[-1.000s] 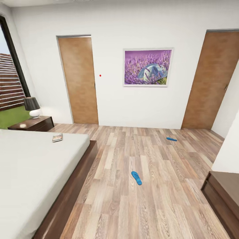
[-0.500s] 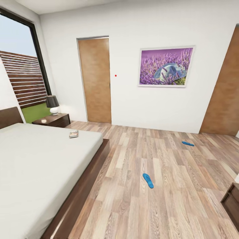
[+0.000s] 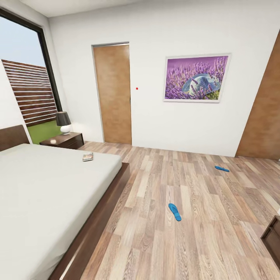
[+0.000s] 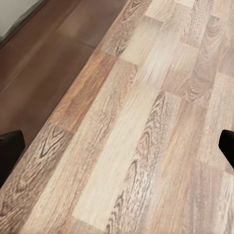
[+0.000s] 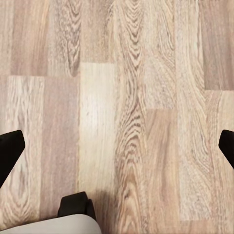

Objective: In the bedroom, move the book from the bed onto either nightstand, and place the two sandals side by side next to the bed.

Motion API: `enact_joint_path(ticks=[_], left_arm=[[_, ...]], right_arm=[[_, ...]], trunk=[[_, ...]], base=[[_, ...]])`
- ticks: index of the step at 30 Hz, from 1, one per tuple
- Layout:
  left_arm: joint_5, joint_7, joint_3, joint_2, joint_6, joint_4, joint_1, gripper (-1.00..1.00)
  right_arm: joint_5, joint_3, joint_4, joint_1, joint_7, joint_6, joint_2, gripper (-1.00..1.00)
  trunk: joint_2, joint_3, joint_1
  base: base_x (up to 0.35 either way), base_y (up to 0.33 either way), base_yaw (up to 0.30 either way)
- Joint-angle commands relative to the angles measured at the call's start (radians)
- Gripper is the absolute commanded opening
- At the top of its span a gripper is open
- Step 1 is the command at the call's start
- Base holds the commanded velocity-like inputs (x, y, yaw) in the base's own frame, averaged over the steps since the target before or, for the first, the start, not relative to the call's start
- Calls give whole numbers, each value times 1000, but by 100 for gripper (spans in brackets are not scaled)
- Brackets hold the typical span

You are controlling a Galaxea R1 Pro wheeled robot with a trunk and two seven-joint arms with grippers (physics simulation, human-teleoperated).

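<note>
Counting sandals: two blue flip-flops lay on the wood floor [image 3: 155, 233], the nearer sandal [image 3: 174, 212] at lower centre of the head view, the farther sandal [image 3: 222, 168] at right of centre nearer the back wall; they were well apart.
Book: one book [image 3: 88, 157] lay on the bed [image 3: 46, 194], at the mattress's far corner, left of centre in the frame.
Nightstand: one dark nightstand [image 3: 62, 140] stood at left of the frame beyond the bed, beside the window [image 3: 23, 89]; one lamp [image 3: 63, 122] with a dark shade stood on it.
Doors: two brown doors, the middle door [image 3: 113, 93] and the right-edge door [image 3: 264, 112].
Picture: one purple framed picture [image 3: 196, 78] hung on the white wall between them.
Left gripper [image 4: 117, 148]: fingertips [image 4: 9, 151] sat at opposite edges of the left wrist view, spread wide, nothing between them but bare planks and the bed's dark frame [image 4: 44, 73] in the upper left.
Right gripper [image 5: 117, 146]: fingertips [image 5: 9, 153] likewise spread to both edges of the right wrist view, holding nothing, over bare floor.
Task things versus fingers: no sandal or book lay between either pair of fingers.
</note>
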Motion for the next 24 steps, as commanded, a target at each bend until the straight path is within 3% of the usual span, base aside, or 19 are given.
enact_joint_path(ticks=[1,24], left_arm=[[6,-2,1,0,-3,0,-1,100],[6,-2,1,-1,-3,0,-1,100]], right_arm=[[0,-2,1,-1,1,-3,0,100],[-6,-4,1,-1,4,-4,0,100]], trunk=[[-1,-1,0],[-1,-1,0]], base=[[0,0,0],[0,0,0]])
